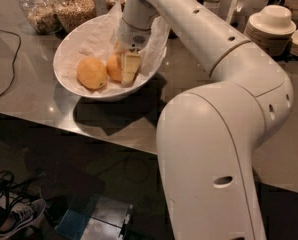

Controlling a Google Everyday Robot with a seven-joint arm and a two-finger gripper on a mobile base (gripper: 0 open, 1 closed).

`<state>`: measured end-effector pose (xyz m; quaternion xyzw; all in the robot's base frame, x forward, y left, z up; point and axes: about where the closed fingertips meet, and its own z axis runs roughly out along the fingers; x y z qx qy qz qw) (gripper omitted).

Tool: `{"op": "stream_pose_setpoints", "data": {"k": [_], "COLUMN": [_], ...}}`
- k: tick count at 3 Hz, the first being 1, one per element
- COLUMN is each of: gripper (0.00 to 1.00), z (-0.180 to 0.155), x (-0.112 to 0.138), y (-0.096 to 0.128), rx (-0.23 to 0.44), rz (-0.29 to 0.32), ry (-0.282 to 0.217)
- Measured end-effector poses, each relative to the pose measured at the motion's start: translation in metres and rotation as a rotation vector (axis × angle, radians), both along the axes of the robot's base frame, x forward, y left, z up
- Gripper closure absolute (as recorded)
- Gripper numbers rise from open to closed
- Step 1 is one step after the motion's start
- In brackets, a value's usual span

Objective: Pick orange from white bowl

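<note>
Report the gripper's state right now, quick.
Gripper: down in the white bowl, right beside the orange; whether it is open, closed or holding cannot be told.

The pincer (123, 64) sat low inside the white bowl (105, 94) on the bench (34, 99), touching the orange (114, 69), with a paler fruit (91, 73) close beside that orange.

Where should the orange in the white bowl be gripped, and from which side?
Grip the orange across its round middle, from above: the white bowl walls it in and the paler fruit lies close beside it, so side approaches look blocked. The gripper is in the bowl at the orange.
</note>
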<state>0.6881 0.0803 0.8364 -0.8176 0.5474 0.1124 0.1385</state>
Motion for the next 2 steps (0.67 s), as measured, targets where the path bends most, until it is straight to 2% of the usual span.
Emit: {"op": "stream_pose_setpoints", "data": {"k": [1,2], "gripper": [0.68,0.92], "z": [0.001,0.031], "x": [0.001,-0.003], "y": [-0.001,-0.001], "rx": [0.015,0.170], "rz": [-0.006,-0.029], "ry": [-0.002,-0.028]}}
